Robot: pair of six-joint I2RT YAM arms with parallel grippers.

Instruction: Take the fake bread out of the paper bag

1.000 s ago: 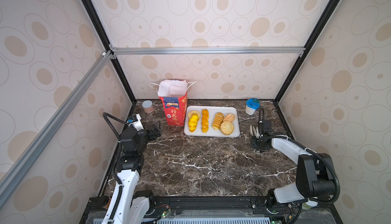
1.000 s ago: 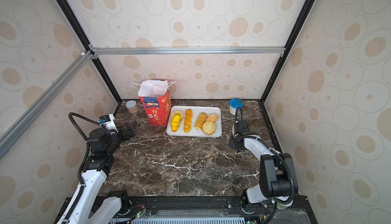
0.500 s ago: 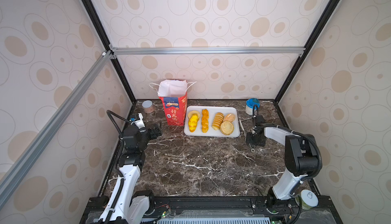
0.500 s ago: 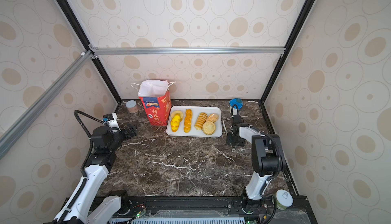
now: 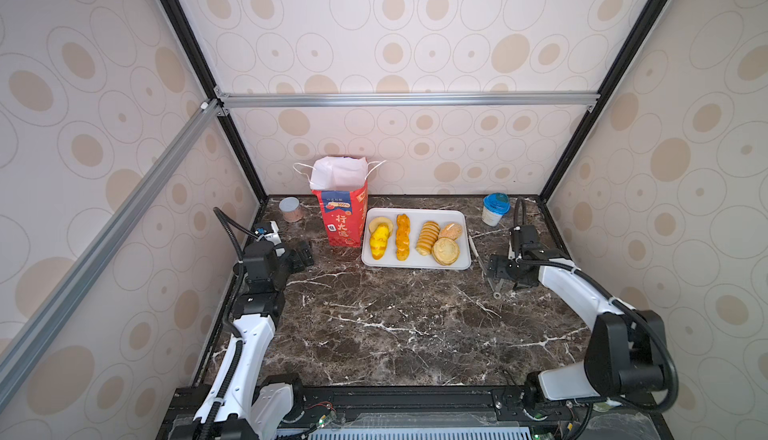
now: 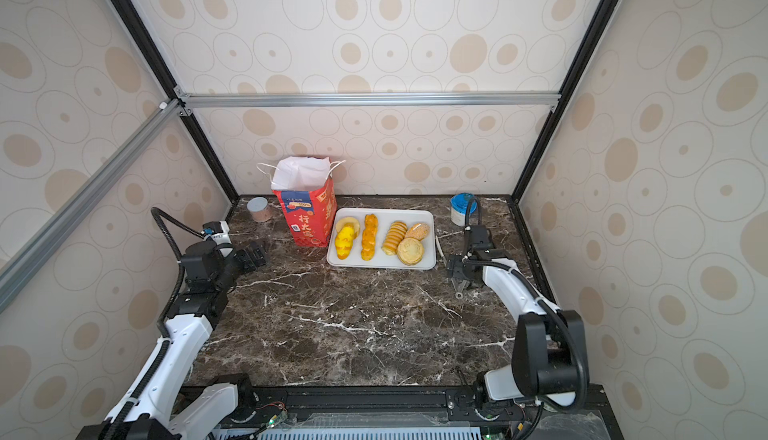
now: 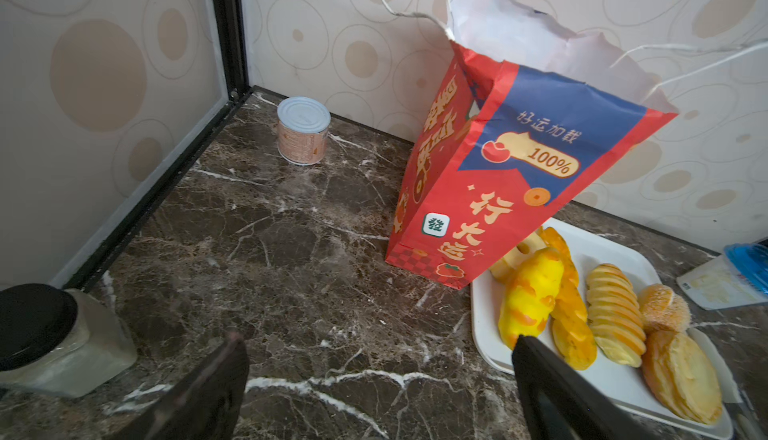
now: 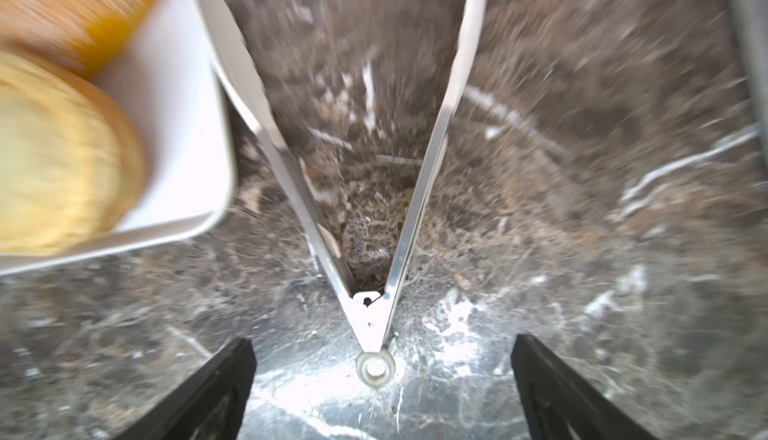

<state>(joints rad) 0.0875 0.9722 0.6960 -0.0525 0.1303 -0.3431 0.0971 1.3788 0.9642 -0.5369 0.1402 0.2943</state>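
My left claw [image 7: 378, 344] is spread wide, holding nothing, near a tin can [image 5: 289, 208]. Next stands the red paper bag [image 5: 340, 218]; its thin paper may tip easily. Just beside it all the bread [image 5: 428, 238] I can see lies on a white tray [image 5: 415, 264]. It looks soft and light, so I would pinch a piece gently across its middle. Metal tongs [image 8: 370, 313] lie on the counter [image 5: 395, 326] beside the tray, under my right claw [image 8: 382, 339], spread wide too. A blue-lidded cup [image 5: 494, 209] stands behind
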